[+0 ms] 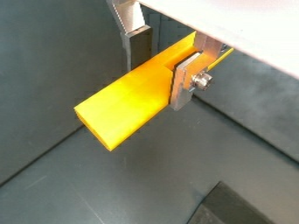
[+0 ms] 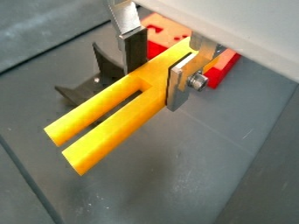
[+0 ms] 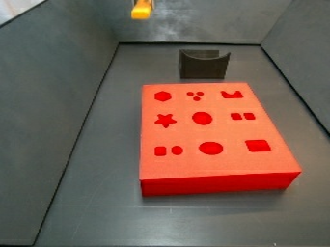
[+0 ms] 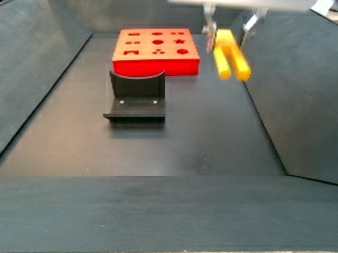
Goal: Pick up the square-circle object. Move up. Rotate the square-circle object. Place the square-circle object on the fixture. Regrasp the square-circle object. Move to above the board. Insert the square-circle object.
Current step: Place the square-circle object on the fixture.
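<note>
The square-circle object (image 2: 111, 122) is a smooth, glossy yellow-orange block, long and flat-sided. In a wrist view a lengthwise slot splits it into two parallel prongs; in a wrist view (image 1: 135, 98) it presents one plain flat face with crisp edges. It is off the floor, clamped in my gripper (image 2: 158, 63): one silver finger plate (image 2: 181, 80), fixed with a visible screw, presses on one flank and the second plate on the opposite flank. In a side view (image 4: 230, 51) the block is held nearly level between my fingers, prongs toward the camera, in the air to the right of the board (image 4: 158, 49) and touching nothing else.

The board (image 3: 210, 139) is a thick red slab, matte, with a star, circles, squares, ovals and a notched shape cut in its top. The fixture (image 4: 136, 95) is a dark L-shaped bracket on a base plate, standing just near of the board.

Both rest on a dark grey, faintly scuffed floor (image 4: 158, 148) enclosed by sloping grey walls (image 3: 58, 68).

Only my gripper's lower end shows at the top edge of one side view; in the other just the object's tip appears beyond the fixture (image 3: 204, 64).
</note>
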Robot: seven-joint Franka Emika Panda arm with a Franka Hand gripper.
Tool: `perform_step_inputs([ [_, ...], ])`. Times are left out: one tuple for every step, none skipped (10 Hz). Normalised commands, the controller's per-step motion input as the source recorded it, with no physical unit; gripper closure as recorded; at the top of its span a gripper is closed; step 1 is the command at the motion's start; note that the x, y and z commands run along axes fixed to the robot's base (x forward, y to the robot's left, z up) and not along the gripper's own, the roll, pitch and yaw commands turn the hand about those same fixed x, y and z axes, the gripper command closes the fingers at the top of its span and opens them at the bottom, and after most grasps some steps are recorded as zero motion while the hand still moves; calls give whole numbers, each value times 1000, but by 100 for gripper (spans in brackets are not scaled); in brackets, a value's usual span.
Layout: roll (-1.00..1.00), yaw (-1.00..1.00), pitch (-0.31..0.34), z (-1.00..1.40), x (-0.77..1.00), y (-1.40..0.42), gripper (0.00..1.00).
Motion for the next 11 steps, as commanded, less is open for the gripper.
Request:
perform_step_inputs([
  [-24,6,67,272,7,-1,100],
  [181,203,105,319,1000,-353,100],
  [179,198,115,280,1000,-346,100],
  [166,147,157,251,1000,-282,100],
  [152,119,164,229,1000,-252,100],
  [138,82,157,181,1000,-211,100],
  [136,66,154,154,1000,-181,100],
  [137,55,158,122,1000,-141,100],
  [137,51,164,107,1000,-123,100],
  [141,50,164,80,1000,-94,100],
  [144,49,167,60,1000,-76,100],
])
